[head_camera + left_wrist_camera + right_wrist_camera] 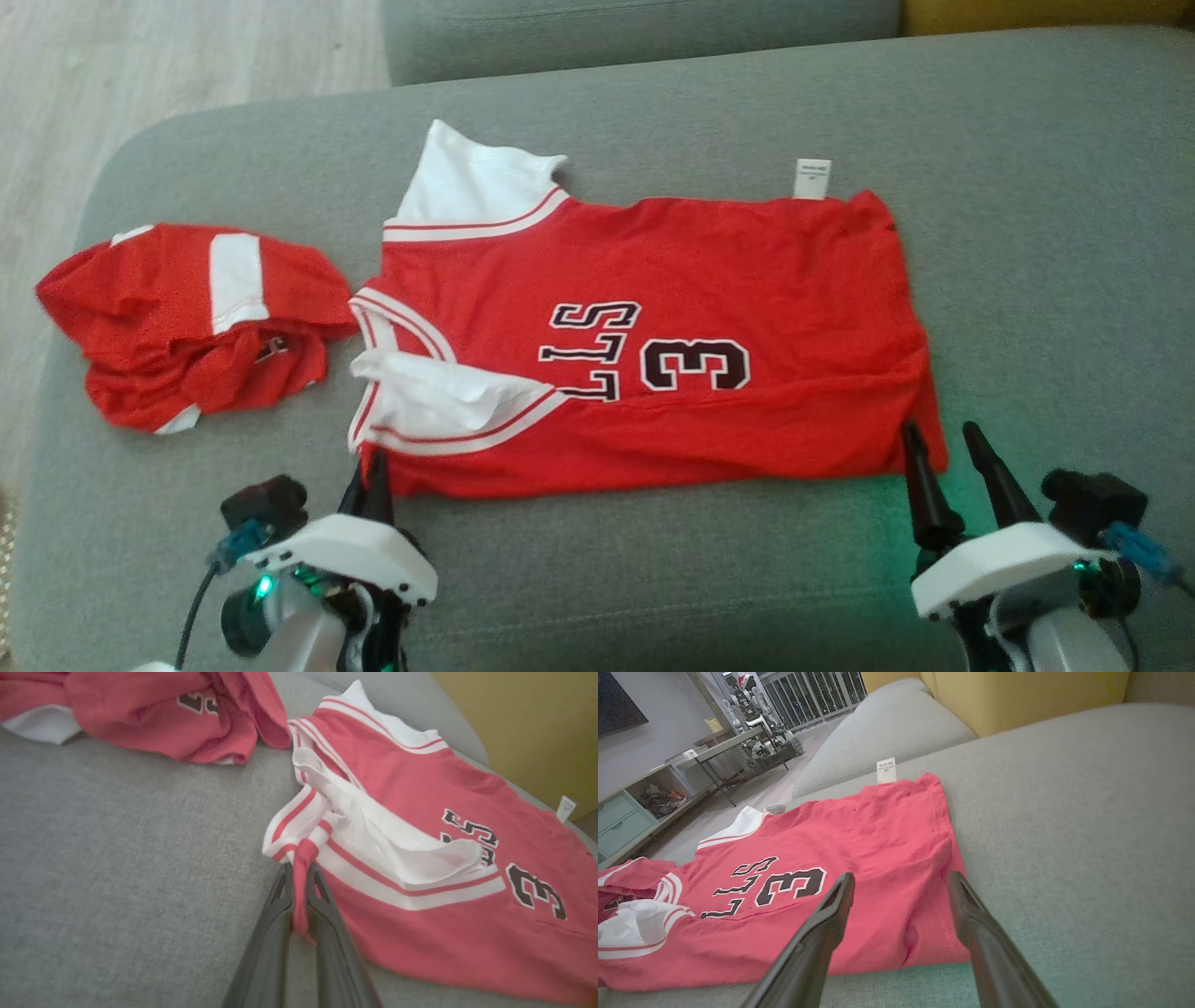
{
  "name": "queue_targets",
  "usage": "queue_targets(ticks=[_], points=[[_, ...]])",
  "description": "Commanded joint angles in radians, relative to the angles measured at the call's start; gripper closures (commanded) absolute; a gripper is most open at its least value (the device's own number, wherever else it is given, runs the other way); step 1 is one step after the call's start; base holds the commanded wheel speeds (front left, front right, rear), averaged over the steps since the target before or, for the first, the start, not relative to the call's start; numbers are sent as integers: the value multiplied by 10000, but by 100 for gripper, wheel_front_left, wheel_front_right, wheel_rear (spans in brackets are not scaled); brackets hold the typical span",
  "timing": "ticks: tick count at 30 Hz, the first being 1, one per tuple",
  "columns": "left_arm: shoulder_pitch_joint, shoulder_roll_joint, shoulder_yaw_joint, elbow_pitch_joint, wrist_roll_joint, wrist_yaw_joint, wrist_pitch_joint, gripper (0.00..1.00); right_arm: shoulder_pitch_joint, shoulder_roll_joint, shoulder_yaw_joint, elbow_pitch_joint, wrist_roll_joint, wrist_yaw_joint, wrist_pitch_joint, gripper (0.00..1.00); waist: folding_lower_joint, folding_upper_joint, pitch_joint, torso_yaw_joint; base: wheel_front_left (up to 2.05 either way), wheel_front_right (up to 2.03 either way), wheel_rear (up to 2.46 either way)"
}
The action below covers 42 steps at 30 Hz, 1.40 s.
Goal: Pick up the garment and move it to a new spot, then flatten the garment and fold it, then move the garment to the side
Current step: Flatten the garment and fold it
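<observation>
On the grey couch (653,579): a red shirt (653,308) lies spread out flat. Its neck end points to the robot's left and its bottom end to the right.
Front of the shirt: a dark number 3 (695,364) and some dark letters (588,350) face up in the middle.
Sleeves: the far sleeve (467,182) is white and sticks out from the shirt. The near sleeve (439,397) is white too and is folded in on top of the red part.
Tag: a small white tag (812,177) pokes out past the far edge, close to the bottom end.
Left end effector (301,870): closed. It pinches a bunch of red cloth at the near left corner of the shirt, right by the striped sleeve edge. The cloth runs down between the two dark fingers.
Right end effector (941,431): open, with the fingers spread apart. The tips are at the near right corner of the shirt. One finger is over the red cloth and the other is just by the shirt's edge. It holds nothing.
Crumpled clothes (187,327): a second red and white piece lies in a heap on the couch, right next to the shirt's neck end.
Floor (187,56): pale wood, past the couch on the far left.
</observation>
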Motion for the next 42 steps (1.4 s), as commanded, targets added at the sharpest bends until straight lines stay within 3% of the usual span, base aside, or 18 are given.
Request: queue_targets(ticks=[1,6,10,21,22,23,24,42], points=[[-114,87,223,-658,223,-40,-61,100,-627,-78,60,219,334,-4,64,0,0,0,37,215,0,0,0],[287,87,-92,-1632,650,23,-61,100,-1458,-78,-639,2440,1313,-4,31,0,0,0,34,648,0,0,0],[483,87,-331,-2010,781,124,-61,100,-2209,-78,-1303,4229,676,-4,-255,0,0,0,16,857,0,0,0],[525,87,-448,-2251,839,237,-61,100,-3735,-78,-1547,6738,534,-4,-494,0,0,0,115,965,0,0,0],[521,87,-440,-2249,847,249,-61,100,-3828,-78,-1452,6885,617,-4,-495,13,0,0,118,962,0,0,0],[521,87,-429,-2240,852,258,-61,100,-3888,-78,-1344,6990,644,-4,-497,67,0,0,113,953,0,0,0],[522,87,-417,-2227,858,269,-61,100,-3933,-78,-1234,7056,668,-4,-497,100,0,0,103,941,0,0,0],[1258,87,-200,-1663,1255,192,-61,100,-3522,-78,-2846,6775,-2037,-4,-321,100,0,0,-754,505,0,0,0]])
